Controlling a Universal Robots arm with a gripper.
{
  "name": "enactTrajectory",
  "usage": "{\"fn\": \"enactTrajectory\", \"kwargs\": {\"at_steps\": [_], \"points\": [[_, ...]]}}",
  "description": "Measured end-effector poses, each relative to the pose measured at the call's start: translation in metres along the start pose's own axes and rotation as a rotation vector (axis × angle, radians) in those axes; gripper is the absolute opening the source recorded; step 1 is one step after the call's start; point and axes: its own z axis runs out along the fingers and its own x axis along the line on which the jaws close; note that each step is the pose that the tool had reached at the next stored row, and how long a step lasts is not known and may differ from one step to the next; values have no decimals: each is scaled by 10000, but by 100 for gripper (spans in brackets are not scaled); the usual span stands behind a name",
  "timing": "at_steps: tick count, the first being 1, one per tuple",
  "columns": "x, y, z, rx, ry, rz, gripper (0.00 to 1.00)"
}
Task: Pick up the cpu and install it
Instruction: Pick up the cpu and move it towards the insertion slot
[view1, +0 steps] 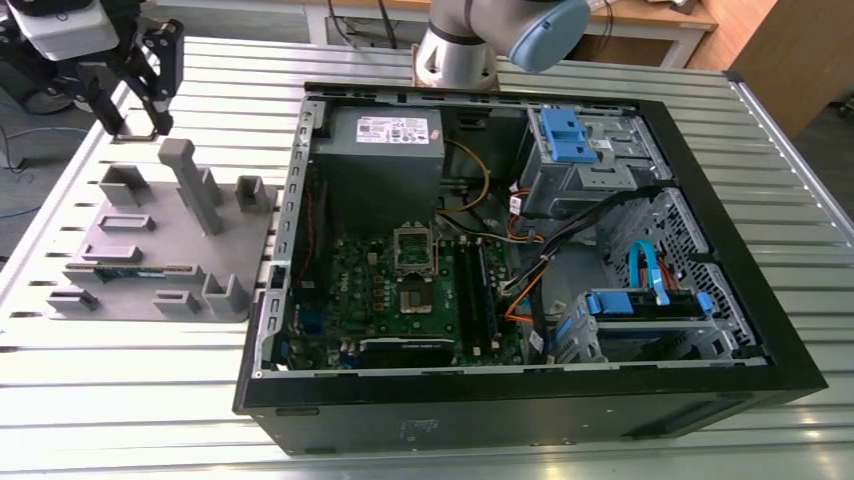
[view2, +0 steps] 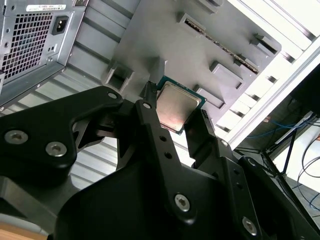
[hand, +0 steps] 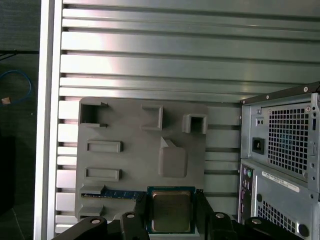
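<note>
We see the pincer (hand: 171, 200) clamped on the cpu (hand: 171, 211), one finger on each of two opposite edges. That looks like a deliberate hold: it keeps the chip flat and the fingers off its faces. The cpu hangs over the far edge of the grey tray (hand: 130, 165), clear of its pockets, since it looks large against them. In the exterior view the pincer (view1: 138, 125) sits at the far end of the tray (view1: 160, 250), well apart from the open computer case (view1: 534, 250).

The case lies on its side on the slatted metal surface (hand: 150, 50), so the motherboard socket (view1: 414, 262) faces up, probably for a straight-down fit. The tray lies just beside the case. A green memory stick (hand: 117, 193) rests in its tray slot, near the cpu.

In the second wrist view the cpu (view2: 177, 107) is a small flat square. Its top is shiny silver metal with a pinkish reflection, and it has a thin green rim. It looks level and undamaged.
</note>
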Motion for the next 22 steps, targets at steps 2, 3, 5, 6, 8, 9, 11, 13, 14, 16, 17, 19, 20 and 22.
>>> {"fn": "enactTrajectory", "kwargs": {"at_steps": [2, 3, 5, 6, 8, 9, 11, 13, 14, 16, 17, 19, 20, 22], "points": [[-11, 0, 0, 0, 0, 0, 47], [-17, 0, 0, 0, 0, 0, 47], [-30, -1, 1, 1, 0, 0, 47], [-35, -1, 1, 0, 0, 0, 47], [-48, -1, 1, 1, 1, 0, 47], [-54, -1, 1, 0, 0, 0, 47], [-65, -1, 2, 0, 0, 0, 47], [-77, -1, 2, 0, 0, 0, 47], [-82, -2, 2, 0, 0, 0, 47], [-92, -2, 2, 0, 0, 0, 47], [-98, -2, 3, 0, 0, 0, 47], [-109, -2, 3, 0, 0, 0, 47], [-115, -2, 3, 0, 0, 0, 47], [-125, -2, 3, 0, 0, 0, 47]]}}
